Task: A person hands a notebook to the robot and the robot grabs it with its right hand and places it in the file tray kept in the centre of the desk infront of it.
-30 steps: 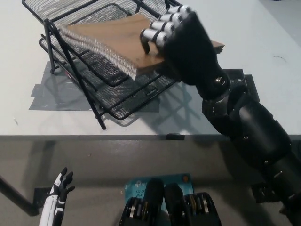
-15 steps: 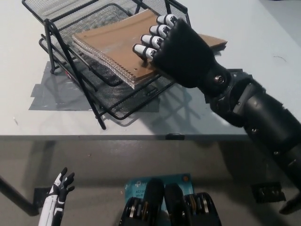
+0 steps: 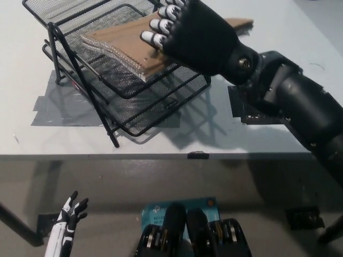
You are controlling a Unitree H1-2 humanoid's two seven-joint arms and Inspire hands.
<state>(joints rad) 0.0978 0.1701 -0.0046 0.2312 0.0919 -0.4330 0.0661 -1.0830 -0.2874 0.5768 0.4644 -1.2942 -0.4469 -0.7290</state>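
Head view: right robot hand (image 3: 190, 32) clamped on notebook (image 3: 126, 43) beneath it, over file tray (image 3: 134, 115).

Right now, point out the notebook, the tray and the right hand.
notebook (image 3: 126, 40), head view, brown cover.
tray (image 3: 161, 107), head view, lower mesh near the front rim.
right hand (image 3: 195, 32), head view, back of the hand, on the notebook.

Held notebook (image 3: 120, 45) in right hand (image 3: 195, 35) over file tray (image 3: 86, 16) (left hand (image 3: 72, 211) at seven o'clock).
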